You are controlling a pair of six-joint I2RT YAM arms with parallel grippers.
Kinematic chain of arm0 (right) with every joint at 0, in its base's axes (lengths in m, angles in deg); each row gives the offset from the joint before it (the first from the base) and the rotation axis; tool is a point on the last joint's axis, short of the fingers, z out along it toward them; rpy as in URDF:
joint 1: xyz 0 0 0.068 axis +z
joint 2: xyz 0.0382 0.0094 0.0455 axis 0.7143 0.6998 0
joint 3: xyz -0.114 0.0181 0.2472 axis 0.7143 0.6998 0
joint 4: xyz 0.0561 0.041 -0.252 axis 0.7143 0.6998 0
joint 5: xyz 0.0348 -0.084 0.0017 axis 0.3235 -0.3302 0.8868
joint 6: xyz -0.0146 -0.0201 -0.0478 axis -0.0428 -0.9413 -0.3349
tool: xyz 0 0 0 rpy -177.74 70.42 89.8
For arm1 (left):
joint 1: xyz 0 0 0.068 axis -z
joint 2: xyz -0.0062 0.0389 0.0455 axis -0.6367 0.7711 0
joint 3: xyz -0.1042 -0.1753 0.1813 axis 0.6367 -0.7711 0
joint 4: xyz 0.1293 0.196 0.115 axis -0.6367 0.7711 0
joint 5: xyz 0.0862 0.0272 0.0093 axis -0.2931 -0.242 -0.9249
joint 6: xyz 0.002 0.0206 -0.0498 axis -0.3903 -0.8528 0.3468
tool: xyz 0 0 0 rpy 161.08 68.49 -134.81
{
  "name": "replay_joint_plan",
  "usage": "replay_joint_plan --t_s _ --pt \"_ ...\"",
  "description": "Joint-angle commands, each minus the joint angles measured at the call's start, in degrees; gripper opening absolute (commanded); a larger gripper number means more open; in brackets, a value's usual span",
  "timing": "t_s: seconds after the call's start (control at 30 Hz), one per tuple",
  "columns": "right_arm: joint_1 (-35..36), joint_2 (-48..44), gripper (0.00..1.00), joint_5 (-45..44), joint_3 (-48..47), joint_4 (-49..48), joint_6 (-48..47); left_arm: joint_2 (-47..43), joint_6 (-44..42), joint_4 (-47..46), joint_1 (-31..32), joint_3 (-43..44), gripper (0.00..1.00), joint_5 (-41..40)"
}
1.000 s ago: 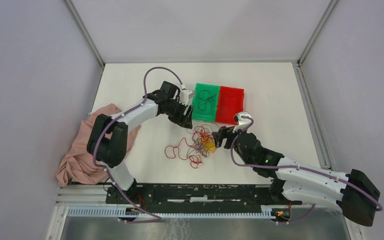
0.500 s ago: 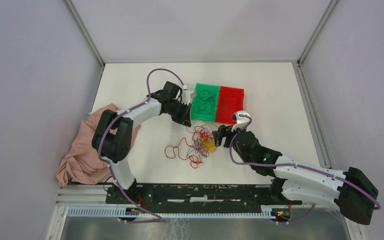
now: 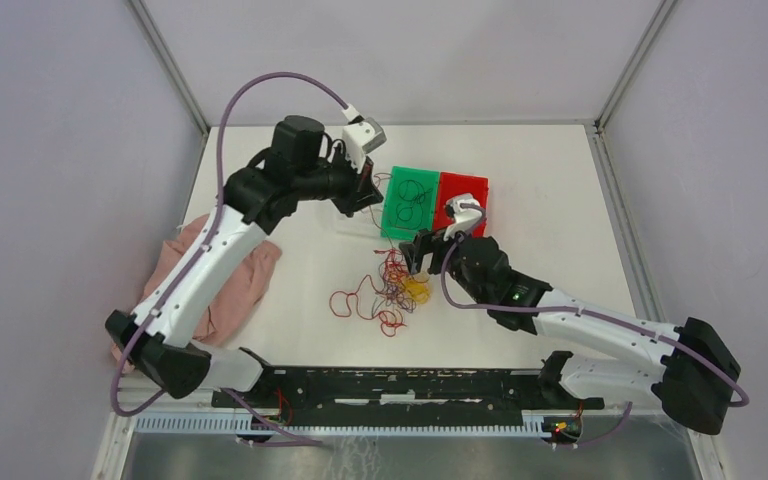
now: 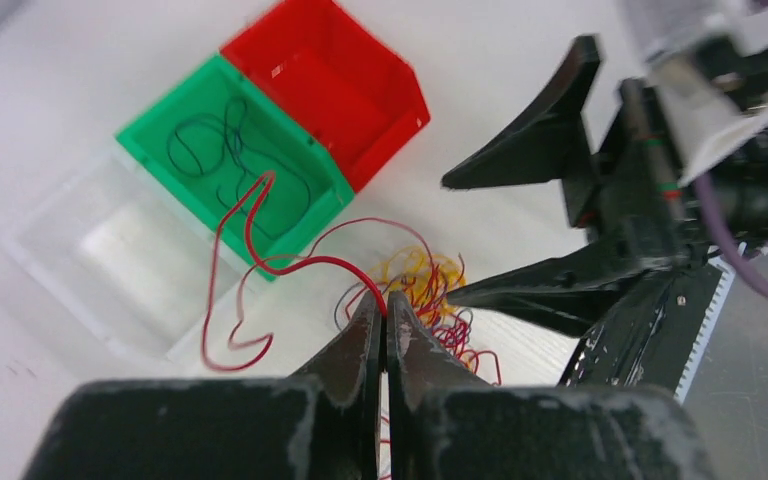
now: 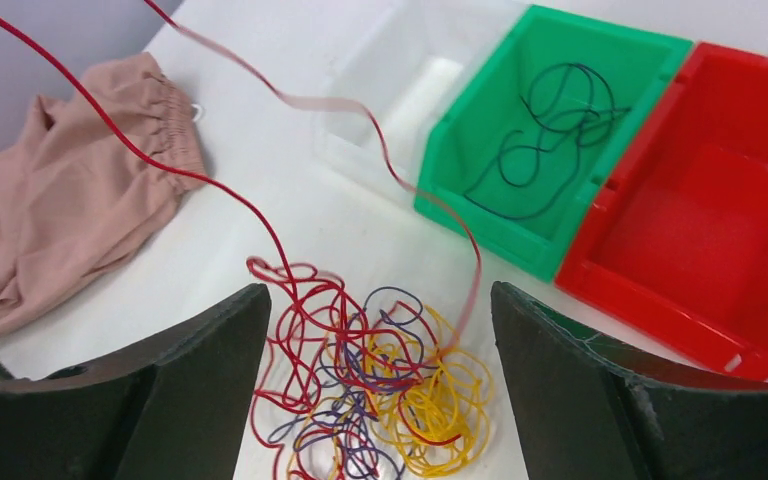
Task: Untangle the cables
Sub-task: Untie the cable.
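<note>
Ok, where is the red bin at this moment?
In the top view the red bin sits against the right side of the green bin, just beyond the right hand.

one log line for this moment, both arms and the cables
left gripper: shut on red cable | right gripper: open, at tangle | green bin: dark cables inside

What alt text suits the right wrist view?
The right gripper's open jaws frame a tangle of red, yellow and dark cables; one red strand rises to the upper left. Behind: a green bin holding dark cable, an empty red bin, pink cloth.
</note>
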Motion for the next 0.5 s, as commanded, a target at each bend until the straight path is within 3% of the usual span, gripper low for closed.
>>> replay_joint_plan --t_s 0.0,0.47 --pt "-0.28 1.54 0.88 5.80 -5.27 -4.61 -2.77 -3.74 -4.50 6.56 1.35 5.67 0.03 -2.41" --pt "-0.19 5.07 0.86 16.27 -10.80 -9.14 -2.71 -1.57 -4.34 12.13 4.30 22.36 0.03 -2.73"
